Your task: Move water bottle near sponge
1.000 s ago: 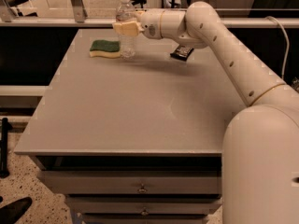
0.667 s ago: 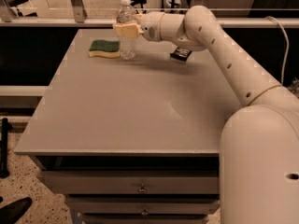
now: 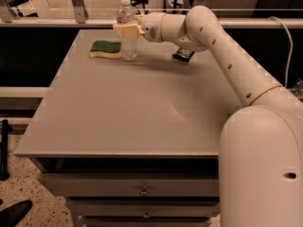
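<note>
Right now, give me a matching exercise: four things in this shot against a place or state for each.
1 water bottle
2 sponge
3 snack-bar wrapper
4 gripper

A green-topped, lying flat
B open around the water bottle's upper part
C upright, close beside the sponge
D dark, lying under the arm

Pairs: 1-C, 2-A, 3-D, 4-B
</note>
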Controlling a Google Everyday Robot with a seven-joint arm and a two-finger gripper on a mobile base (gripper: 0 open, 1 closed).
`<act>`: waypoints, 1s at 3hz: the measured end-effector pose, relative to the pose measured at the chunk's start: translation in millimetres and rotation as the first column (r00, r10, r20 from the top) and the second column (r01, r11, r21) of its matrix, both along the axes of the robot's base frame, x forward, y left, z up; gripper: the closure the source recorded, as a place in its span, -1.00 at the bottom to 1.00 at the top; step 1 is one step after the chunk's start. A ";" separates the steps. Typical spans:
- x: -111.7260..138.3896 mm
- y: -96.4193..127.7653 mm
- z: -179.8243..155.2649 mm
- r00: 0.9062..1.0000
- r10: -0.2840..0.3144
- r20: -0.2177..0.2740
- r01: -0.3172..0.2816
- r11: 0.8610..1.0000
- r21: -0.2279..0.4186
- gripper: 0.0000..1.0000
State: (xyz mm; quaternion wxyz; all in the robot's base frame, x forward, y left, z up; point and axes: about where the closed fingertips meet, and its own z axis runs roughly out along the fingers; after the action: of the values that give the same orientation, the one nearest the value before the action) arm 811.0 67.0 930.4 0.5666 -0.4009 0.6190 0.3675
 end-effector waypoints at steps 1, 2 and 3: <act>0.0 0.0 0.4 1.000 0.000 0.000 0.000 1.000 0.000 -0.73; -6.2 -3.4 -10.9 1.000 0.007 -0.022 -0.007 1.000 0.003 -1.00; -17.9 -10.9 -19.9 0.999 0.029 -0.030 -0.029 1.000 -0.001 -1.00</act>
State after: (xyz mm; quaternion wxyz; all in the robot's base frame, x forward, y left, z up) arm 793.2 56.1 910.5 0.5515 -0.4048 0.6218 0.3812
